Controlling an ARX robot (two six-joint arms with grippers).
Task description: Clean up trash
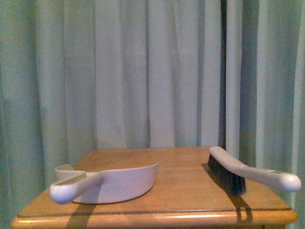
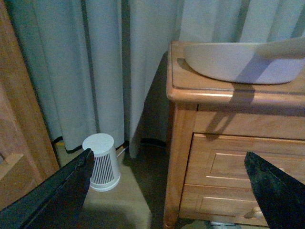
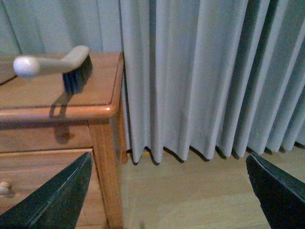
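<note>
In front of the pale curtain | wooden counter with drawers | dustpan on its left part, brush on its right, well apart | left hand released | right hand released | trash: cannot tell where, seen in no view

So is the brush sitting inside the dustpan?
No, the brush lies by itself at the right of the table, well apart from the dustpan at the left.
</note>
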